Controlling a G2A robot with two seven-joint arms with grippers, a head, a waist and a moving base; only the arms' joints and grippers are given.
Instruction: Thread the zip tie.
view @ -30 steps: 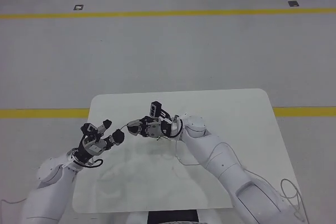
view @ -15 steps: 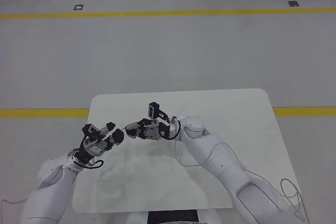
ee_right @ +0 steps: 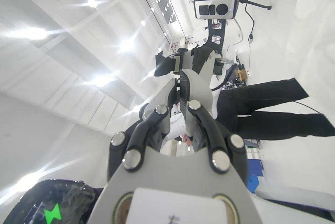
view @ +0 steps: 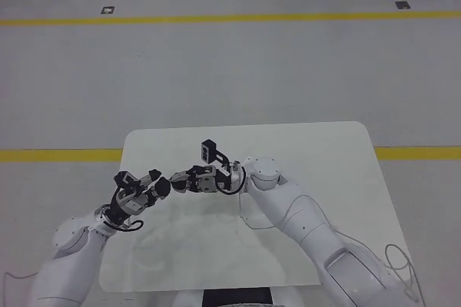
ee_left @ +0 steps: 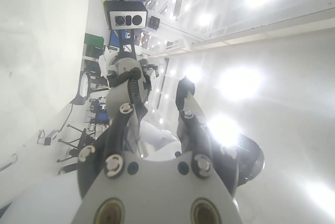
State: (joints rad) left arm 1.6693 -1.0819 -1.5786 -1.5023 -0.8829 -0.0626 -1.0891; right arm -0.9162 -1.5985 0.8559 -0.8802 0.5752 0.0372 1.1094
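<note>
Right gripper (ee_right: 180,84) is pinching its ribbed grey jaws nearly together, presumably on the zip tie, which is too thin to make out. Left gripper (ee_left: 159,89) is hovering nose-to-nose with it, black-tipped jaws partly open to receive the strap, both lifted above the smooth, white, round-cornered worktop (view: 307,153).

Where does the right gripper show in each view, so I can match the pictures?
Top view: right gripper over the table, tips close to the left gripper.
Left wrist view: right gripper farther off, beyond the left gripper's open fingers.
Right wrist view: right gripper nearest the camera, fingers closed, facing the left gripper.
Shared landmark: the left gripper.
</note>
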